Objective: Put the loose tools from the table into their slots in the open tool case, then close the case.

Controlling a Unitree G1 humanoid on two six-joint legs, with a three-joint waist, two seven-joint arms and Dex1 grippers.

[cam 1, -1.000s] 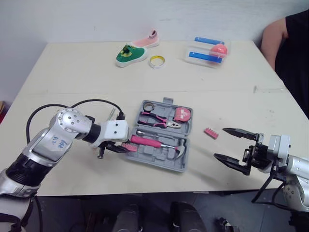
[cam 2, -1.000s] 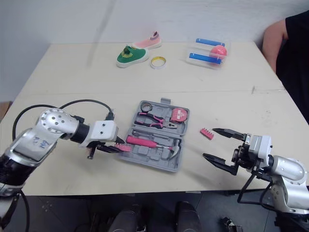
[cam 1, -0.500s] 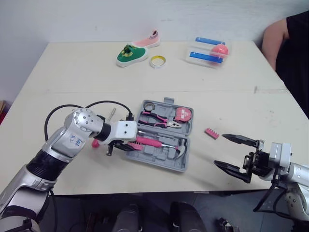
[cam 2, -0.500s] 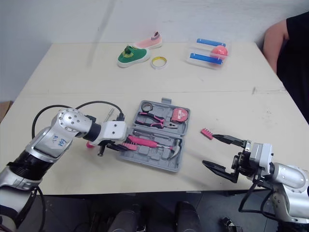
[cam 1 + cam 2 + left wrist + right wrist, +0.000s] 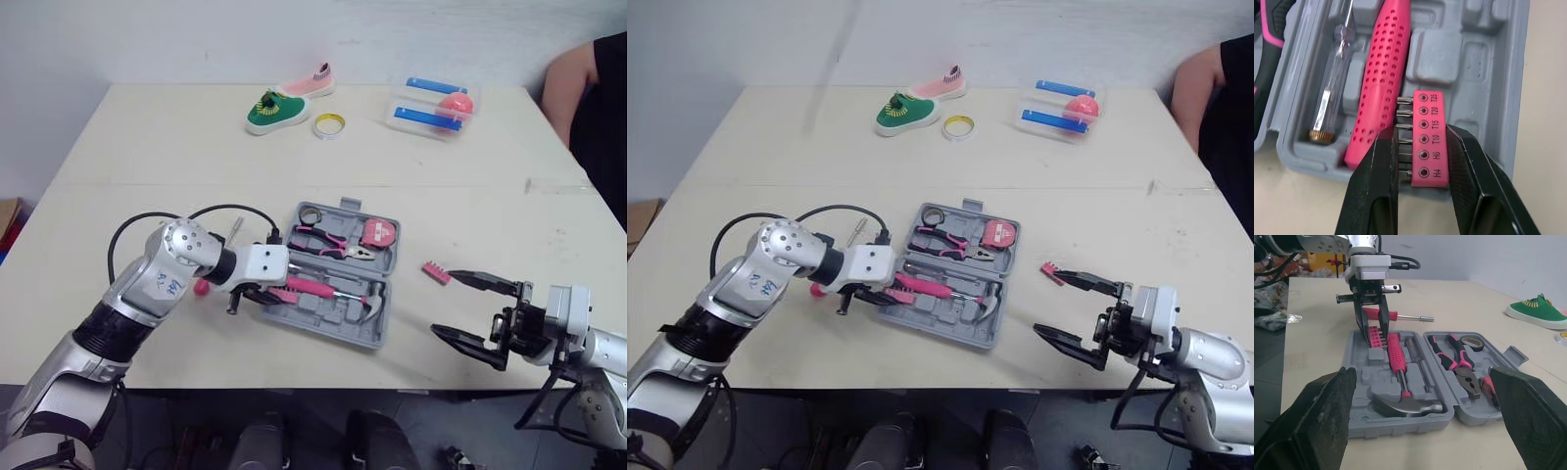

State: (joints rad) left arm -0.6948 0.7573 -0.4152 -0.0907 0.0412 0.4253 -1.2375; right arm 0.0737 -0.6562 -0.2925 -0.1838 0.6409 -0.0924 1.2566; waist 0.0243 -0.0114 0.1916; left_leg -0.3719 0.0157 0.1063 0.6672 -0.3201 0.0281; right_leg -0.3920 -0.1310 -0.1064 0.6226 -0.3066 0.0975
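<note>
Over case (image 5: 1488, 58) edge, L hand (image 5: 1420, 133) grips bit strip (image 5: 1428, 115) marked T25–H4.

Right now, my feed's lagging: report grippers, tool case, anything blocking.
Left gripper shut on pink plastic bit holder, at left end of grey plastic tool case. Right gripper open, clear of case. Second pink bit holder loose on table.

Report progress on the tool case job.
Done: hammer, pliers and tape measure sit in the open case. In hand: left end effector holds a pink bit holder over the case's edge. Left: second bit strip, screwdriver on the table, then closing.
</note>
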